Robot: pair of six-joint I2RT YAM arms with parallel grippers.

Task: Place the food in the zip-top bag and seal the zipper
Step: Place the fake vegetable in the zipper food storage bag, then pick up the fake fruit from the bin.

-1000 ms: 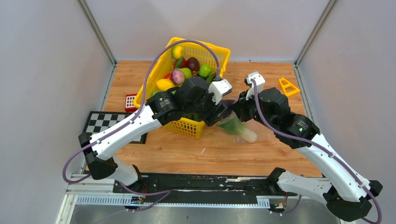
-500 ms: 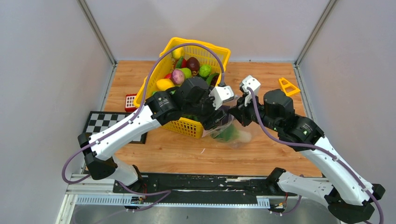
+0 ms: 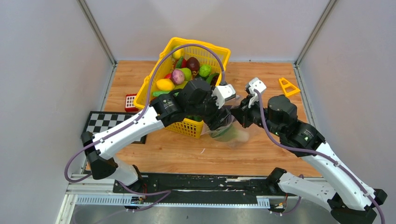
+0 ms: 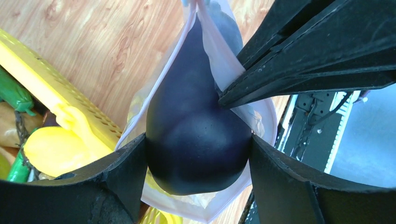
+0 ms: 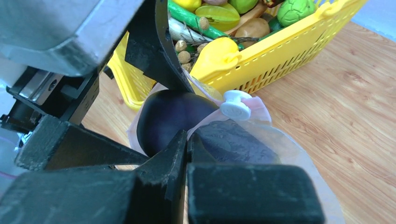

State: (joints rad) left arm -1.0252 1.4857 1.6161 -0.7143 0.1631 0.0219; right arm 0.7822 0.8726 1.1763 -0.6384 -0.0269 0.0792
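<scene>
A dark purple eggplant-shaped food piece (image 4: pixel 196 135) sits between the fingers of my left gripper (image 4: pixel 198 149), which is opening around it. Its narrow end points down into the open mouth of the clear zip-top bag (image 4: pixel 224 56). My right gripper (image 5: pixel 187 137) is shut on the bag's pale pink zipper edge (image 5: pixel 205 122), holding the mouth up beside the eggplant (image 5: pixel 163 116). A white slider (image 5: pixel 236 105) rides on that edge. From above, the bag (image 3: pixel 231 133) hangs between both grippers with something green inside. More food (image 3: pixel 180 74) fills the basket.
The yellow lattice basket (image 3: pixel 187 125) stands right behind and left of the bag, touching it. A red block (image 3: pixel 130 101) and a checkerboard (image 3: pixel 105 122) lie at the left. An orange triangle (image 3: pixel 288 87) lies at the back right.
The bag has shifted slightly left toward the basket. Both grippers are still close together over its mouth, the left one opening around the eggplant.
</scene>
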